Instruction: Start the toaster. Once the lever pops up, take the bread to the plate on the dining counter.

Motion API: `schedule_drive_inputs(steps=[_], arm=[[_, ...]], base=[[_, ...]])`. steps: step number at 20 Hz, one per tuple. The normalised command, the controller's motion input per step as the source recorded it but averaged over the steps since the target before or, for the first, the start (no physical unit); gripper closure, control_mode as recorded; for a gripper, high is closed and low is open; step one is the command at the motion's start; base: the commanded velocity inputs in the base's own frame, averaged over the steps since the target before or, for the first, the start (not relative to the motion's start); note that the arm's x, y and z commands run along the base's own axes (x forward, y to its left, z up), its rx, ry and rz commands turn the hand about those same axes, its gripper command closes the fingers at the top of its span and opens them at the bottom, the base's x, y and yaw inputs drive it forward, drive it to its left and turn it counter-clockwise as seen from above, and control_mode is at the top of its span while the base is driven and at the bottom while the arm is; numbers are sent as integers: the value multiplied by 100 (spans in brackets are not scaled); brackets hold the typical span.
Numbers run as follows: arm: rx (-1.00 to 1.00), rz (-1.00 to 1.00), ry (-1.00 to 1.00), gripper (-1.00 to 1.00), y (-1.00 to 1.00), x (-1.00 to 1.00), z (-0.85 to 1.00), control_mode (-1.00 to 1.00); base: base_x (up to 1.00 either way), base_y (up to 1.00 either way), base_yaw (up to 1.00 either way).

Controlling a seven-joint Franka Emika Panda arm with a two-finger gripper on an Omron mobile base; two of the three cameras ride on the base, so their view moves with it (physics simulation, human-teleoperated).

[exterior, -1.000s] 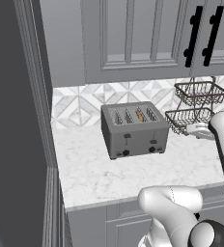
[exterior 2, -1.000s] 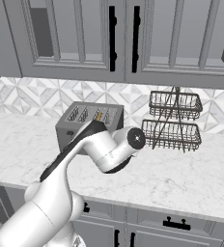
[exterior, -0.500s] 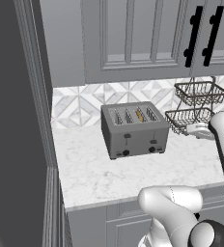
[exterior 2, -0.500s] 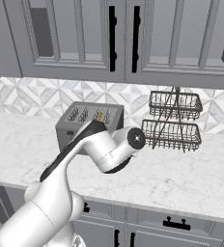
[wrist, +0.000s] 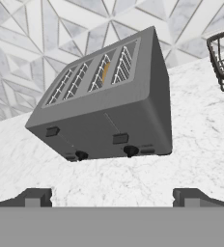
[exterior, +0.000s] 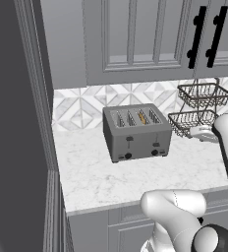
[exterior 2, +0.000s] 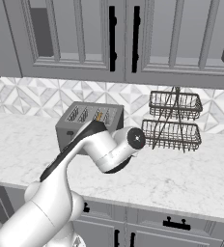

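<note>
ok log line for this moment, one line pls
phase: waiting for lever to pop up, toaster started | gripper: open, empty, short of toaster front | bread: down in third slot | levers: left up, right down | wire basket rack: right of toaster

One toaster (exterior: 137,132), four slots; one bread slice (exterior: 142,118); two levers; two knobs; one two-tier wire basket (exterior: 199,107).

toaster (exterior: 136,132) on the counter (exterior: 101,174), bread (exterior: 142,117) in a slot, wire rack (exterior: 198,109) right.

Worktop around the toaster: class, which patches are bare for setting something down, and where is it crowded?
Bare marble lies before the toaster, up to the worktop edge, and left of it toward the dark wall. To the toaster's right, the wire basket rack crowds the back.
</note>
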Motion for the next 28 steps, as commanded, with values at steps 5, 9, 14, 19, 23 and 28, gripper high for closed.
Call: schedule_drive_inputs(steps=[5,9,14,19,23,28], arm=[[0,0,0,-100,0,0,0,-100],[0,0,0,-100,0,0,0,-100],[0,0,0,-100,0,0,0,-100],[0,0,0,-100,0,0,0,-100],[0,0,0,-100,0,0,0,-100],[0,0,0,-100,0,0,0,-100]], base=[[0,0,0],[0,0,0],[0,0,0],[0,0,0],[0,0,0],[0,0,0]])
